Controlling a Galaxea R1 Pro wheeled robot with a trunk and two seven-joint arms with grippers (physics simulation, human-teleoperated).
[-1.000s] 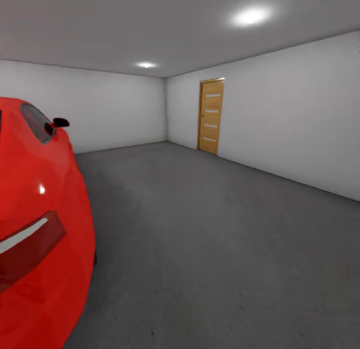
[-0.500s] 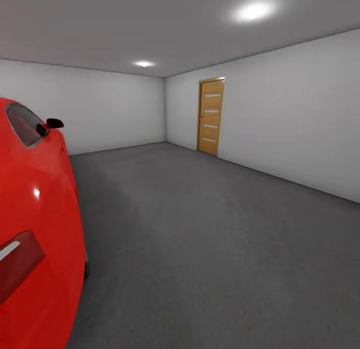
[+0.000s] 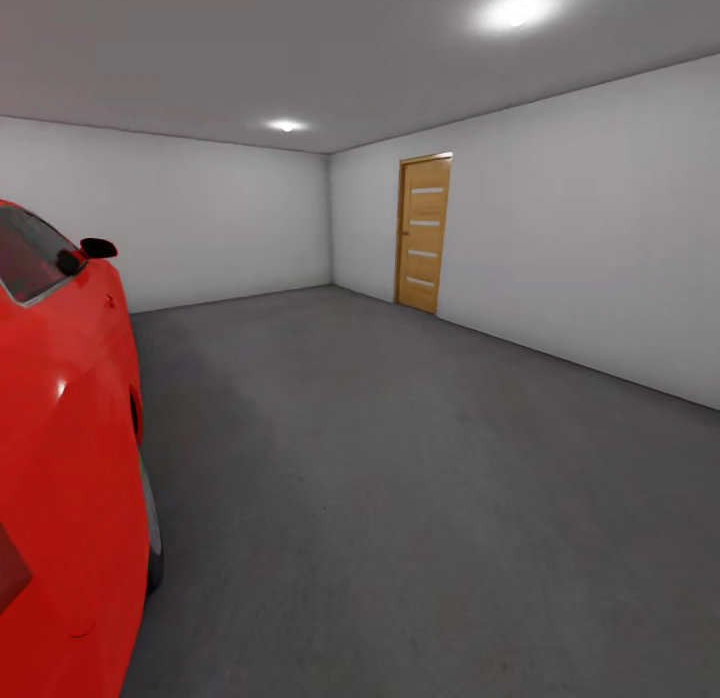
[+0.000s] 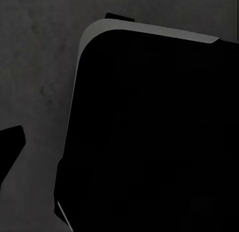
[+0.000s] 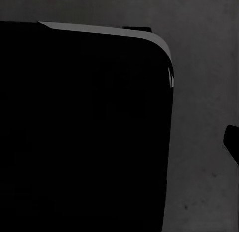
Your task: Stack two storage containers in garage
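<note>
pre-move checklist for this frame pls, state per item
1. In the garage: ok. Head view shows the dark grey concrete floor, plain walls and the red car.
2. Car clearance: cannot tell. The car sits close at the robot's left.
3. Path ahead: ok as far as visible; the floor is open toward the wooden door, which is shut.
4. Storage containers located: not ok.
5. Gripper state: cannot tell. Both wrist views show a dark rounded-corner body over grey concrete.
6. Stacking done: not ok, as far as these views show.
</note>
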